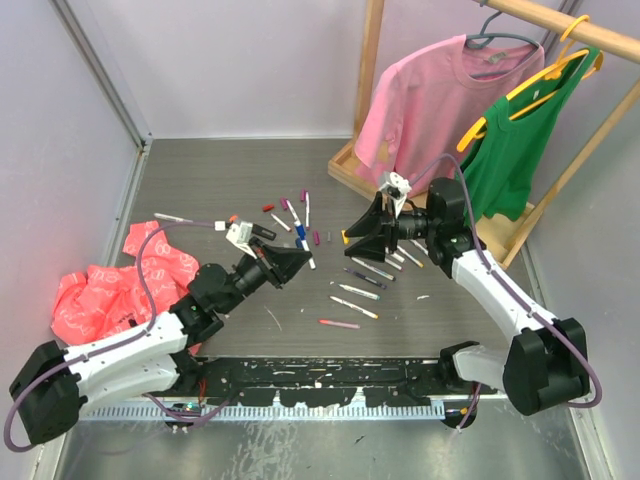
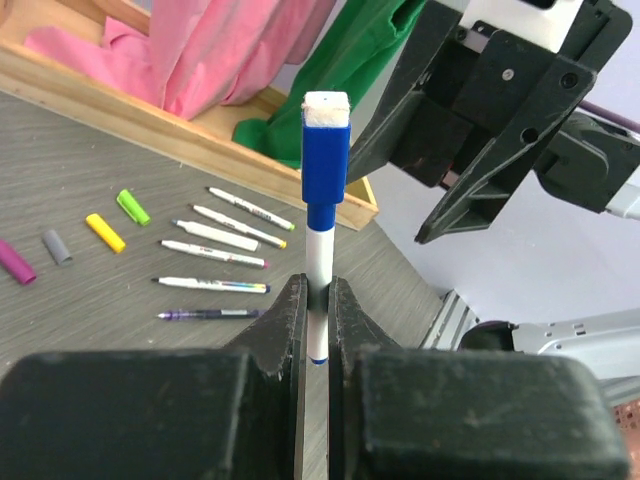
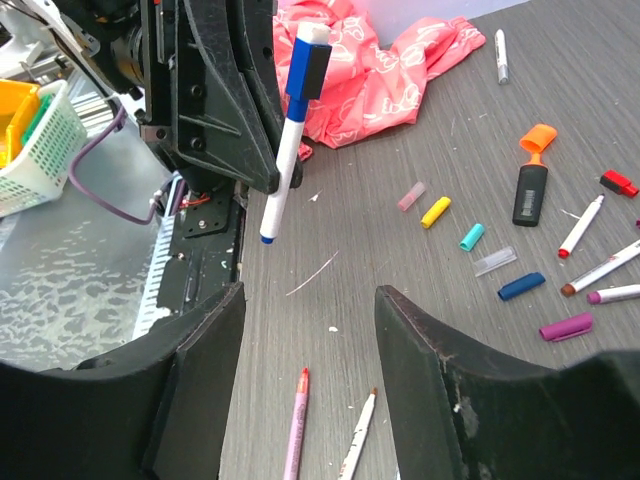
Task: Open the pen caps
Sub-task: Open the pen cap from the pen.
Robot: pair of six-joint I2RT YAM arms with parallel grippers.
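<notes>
Pen [image 2: 320,255]: I read a white barrel with a blue butt end.
Cap [image 2: 325,160]: blue on my feed, white at its top.
Left end effector [image 2: 318,300]: matt black.
Right end effector [image 3: 310,295]: black too, with pale scuffs on one finger.
Desk [image 1: 230,170]: grey wood grain, flecked with white.
Loose caps [image 3: 435,212]: I make out yellow, teal, blue, purple, pale pink and red; lime, grey and magenta show in my left wrist view.
Marker [image 3: 530,185]: black body, orange cap.
Bag [image 1: 100,290]: coral pink with a white print.
T-shirt [image 1: 420,100]: pink.
Top [image 1: 515,150]: green.
</notes>
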